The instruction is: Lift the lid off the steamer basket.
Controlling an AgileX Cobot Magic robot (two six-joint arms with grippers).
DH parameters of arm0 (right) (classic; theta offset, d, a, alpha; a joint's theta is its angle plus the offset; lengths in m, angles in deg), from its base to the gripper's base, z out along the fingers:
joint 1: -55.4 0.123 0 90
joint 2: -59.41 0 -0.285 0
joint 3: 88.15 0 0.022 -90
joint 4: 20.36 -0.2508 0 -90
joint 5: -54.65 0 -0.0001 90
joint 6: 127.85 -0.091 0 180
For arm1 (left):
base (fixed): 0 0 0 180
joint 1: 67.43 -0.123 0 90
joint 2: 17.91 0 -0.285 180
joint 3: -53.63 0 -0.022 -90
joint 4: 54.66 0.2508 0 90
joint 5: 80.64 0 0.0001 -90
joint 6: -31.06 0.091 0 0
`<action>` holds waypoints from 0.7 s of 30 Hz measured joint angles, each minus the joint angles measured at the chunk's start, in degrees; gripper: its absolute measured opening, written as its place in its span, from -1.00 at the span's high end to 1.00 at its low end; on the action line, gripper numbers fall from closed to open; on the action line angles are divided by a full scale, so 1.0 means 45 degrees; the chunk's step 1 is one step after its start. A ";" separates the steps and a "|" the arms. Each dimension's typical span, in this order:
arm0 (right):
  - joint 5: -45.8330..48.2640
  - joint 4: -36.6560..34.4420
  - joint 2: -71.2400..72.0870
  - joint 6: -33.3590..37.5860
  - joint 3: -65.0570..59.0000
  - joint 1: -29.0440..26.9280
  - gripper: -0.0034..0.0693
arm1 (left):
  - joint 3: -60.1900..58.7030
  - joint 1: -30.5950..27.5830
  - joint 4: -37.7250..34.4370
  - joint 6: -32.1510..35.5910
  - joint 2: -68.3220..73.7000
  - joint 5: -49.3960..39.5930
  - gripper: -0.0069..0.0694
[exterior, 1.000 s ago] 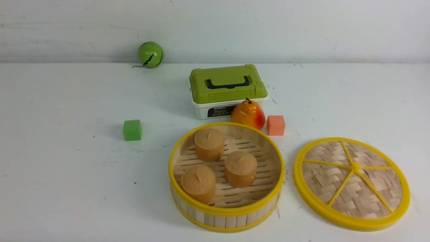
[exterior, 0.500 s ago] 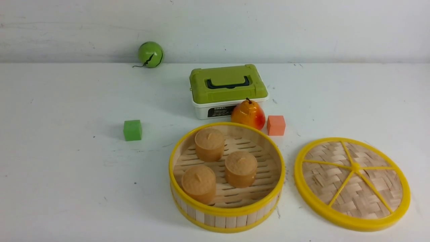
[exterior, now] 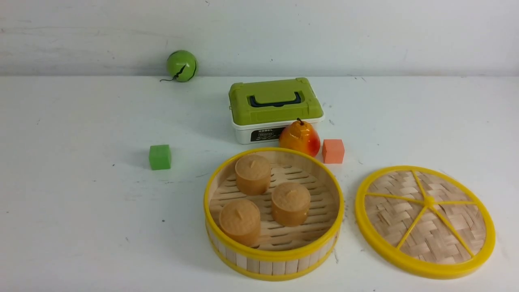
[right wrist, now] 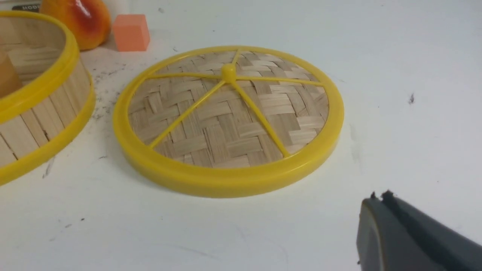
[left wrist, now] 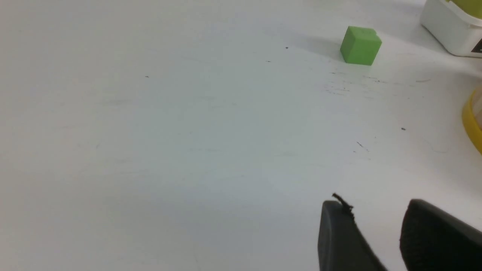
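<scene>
The steamer basket [exterior: 273, 259] stands uncovered near the table's front, with three brown cylindrical buns [exterior: 290, 202] on its slatted floor. The lid [exterior: 425, 221] lies flat on the table to the right of the basket, apart from it; it also shows in the right wrist view [right wrist: 228, 120] beside the basket's wall [right wrist: 41, 113]. My right gripper [right wrist: 380, 203] is shut and empty, above bare table near the lid's rim. My left gripper [left wrist: 376, 209] is open and empty over bare table, left of the basket's rim [left wrist: 472, 120]. Neither gripper shows in the front view.
A green-and-white box [exterior: 275, 109] stands behind the basket, with a pear [exterior: 299, 138] and an orange cube [exterior: 333, 151] between them. A green cube [exterior: 159, 157] lies to the left. A green ball [exterior: 181, 65] rests at the back wall.
</scene>
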 joint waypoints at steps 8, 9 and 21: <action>0.0053 0.0000 0.0000 -0.0010 0.0012 0.0000 0.95 | 0.0000 0.0000 0.0000 0.0000 0.0000 0.0000 0.19; 0.0057 0.0000 0.0000 -0.0010 0.0012 0.0000 0.95 | 0.0000 0.0000 0.0000 0.0000 0.0000 0.0000 0.19; 0.0068 0.0000 0.0000 -0.0010 0.0012 0.0000 0.94 | 0.0000 0.0000 0.0000 0.0000 0.0000 0.0000 0.19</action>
